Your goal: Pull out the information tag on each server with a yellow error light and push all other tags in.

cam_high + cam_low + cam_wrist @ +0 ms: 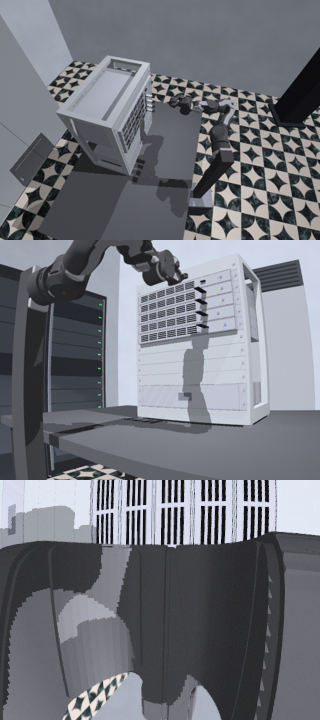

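Observation:
The white rack (85, 119) (160, 366) stands upright on the grey table. Its top server shows a green light and no yellow; its tag (202, 281) sits in close to the front. The servers below show yellow lights beside green ones. Their tags, such as the second (200, 289), third (200, 301) and bottom one (202, 325), stick far out; in the top view they are white strips (150, 101) with dark ends. The locate buttons (220, 276) look muted grey-blue, none clearly lit. My gripper (172, 101) (185, 275) (177, 636) is shut and empty, in front of the rack's upper part, clear of the tags.
The grey table (175, 160) (232, 451) carries the rack. The arm's post (210, 178) (32, 369) stands at the table's edge. A dark cabinet (77, 343) with green lights is behind on the left. A black column (297, 95) stands at the far right.

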